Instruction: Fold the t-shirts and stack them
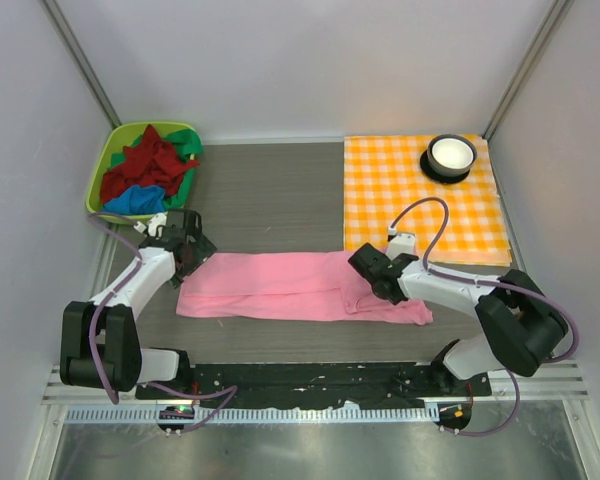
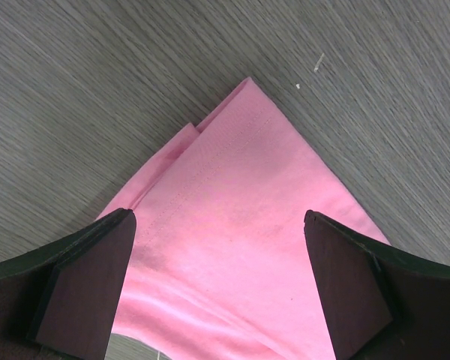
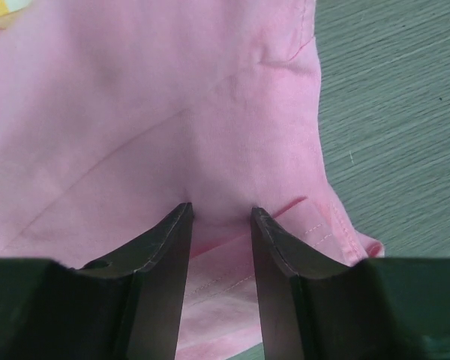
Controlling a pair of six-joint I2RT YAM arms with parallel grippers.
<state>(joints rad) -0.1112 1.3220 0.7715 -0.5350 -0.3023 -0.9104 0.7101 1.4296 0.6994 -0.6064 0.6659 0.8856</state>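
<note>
The light pink t-shirt [image 1: 280, 285] lies folded into a long band across the middle of the table. My left gripper [image 1: 185, 240] hovers over its left corner, jaws wide open and empty; in the left wrist view [image 2: 217, 217] the pink corner [image 2: 240, 172] lies between the fingers. My right gripper [image 1: 365, 270] is on the shirt's right part. In the right wrist view [image 3: 221, 210] the jaws are part open over the pink cloth [image 3: 172, 112]. The dark red [image 1: 145, 160], green [image 1: 185, 140] and blue [image 1: 135, 200] t-shirts lie heaped in a basket.
The green basket [image 1: 105, 175] stands at the back left. An orange-and-white checked cloth [image 1: 410, 200] lies at the back right with a white bowl [image 1: 450, 155] on a dark coaster. White walls enclose the table.
</note>
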